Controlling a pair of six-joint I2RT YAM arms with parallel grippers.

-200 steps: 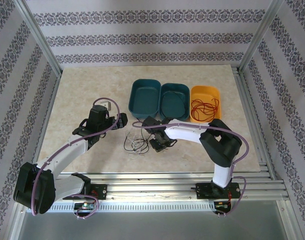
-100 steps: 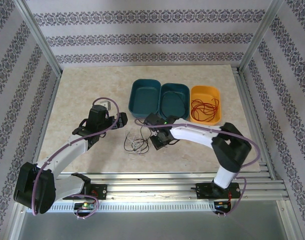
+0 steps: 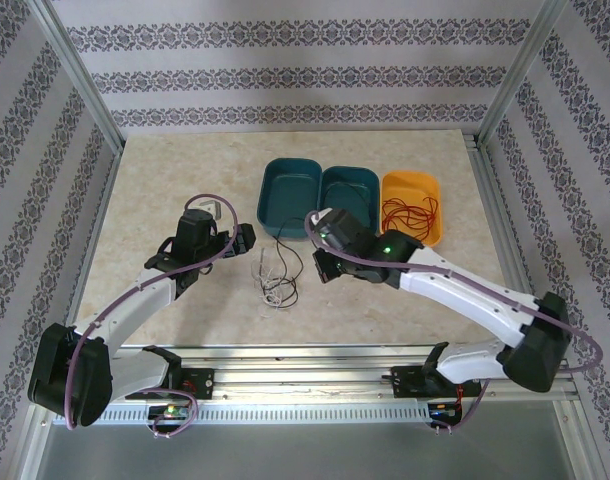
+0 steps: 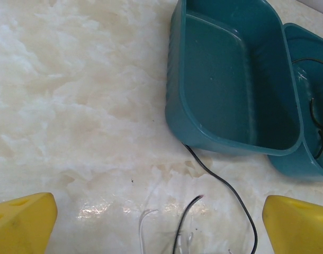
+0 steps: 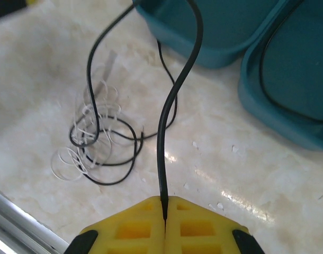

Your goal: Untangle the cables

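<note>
Pinching a thin, curly black cable (image 5: 161, 148), the right claw (image 5: 165, 203) is clenched; the left claw (image 4: 159, 225) gapes wide.

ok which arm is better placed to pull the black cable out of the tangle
Right. The right gripper is shut on the black cable, which runs down into the white cable loops. The left gripper hangs open, holding nothing.
</note>
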